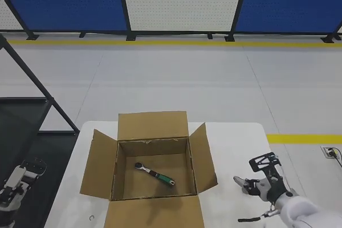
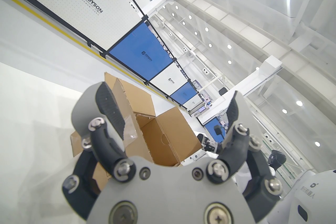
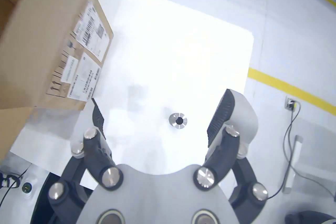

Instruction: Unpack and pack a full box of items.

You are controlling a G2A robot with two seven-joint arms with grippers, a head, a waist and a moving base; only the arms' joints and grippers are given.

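- Left end effector [image 2: 170, 95], spread wide and empty, lower left in the top view, tilted upward.
- Right end effector [image 3: 161, 99], also spread and empty, lower right above the table [image 1: 233, 142].
- Open box [image 1: 151, 165] at centre, wrench [image 1: 154, 173] inside.

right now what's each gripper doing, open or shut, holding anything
Left gripper: open, holding nothing.
Right gripper: open, holding nothing, above a small metal socket on the table.
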